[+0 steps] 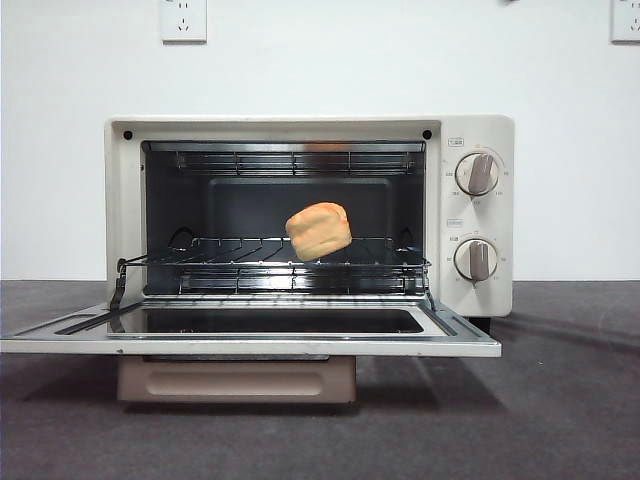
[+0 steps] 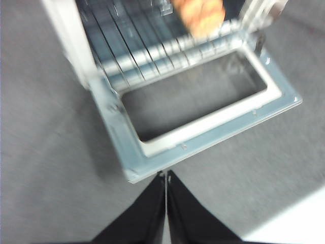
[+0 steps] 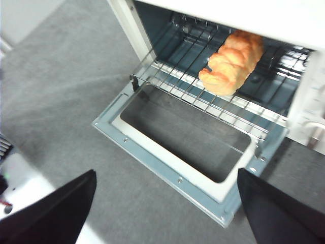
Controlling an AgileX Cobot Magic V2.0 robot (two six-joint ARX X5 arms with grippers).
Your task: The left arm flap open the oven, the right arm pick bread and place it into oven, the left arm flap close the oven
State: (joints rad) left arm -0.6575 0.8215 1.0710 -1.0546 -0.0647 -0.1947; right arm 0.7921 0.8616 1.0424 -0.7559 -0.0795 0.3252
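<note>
Dark grey tabletop [image 1: 570, 400] under a plain white wall with sockets [image 1: 183, 19], and the oven [image 1: 480, 215] stands wide open, its door [image 1: 250, 340] folded flat toward the table's front edge. Bread [image 1: 319, 230] sits tilted on the wire rack [image 1: 240, 262], right of the rack's middle, its near end at the cavity's opening. Left gripper [image 2: 166, 175] hangs just off the door's front rim, jaws pressed together, holding nothing. Right gripper [image 3: 165, 203] hovers before the door too, jaws spread wide and empty
</note>
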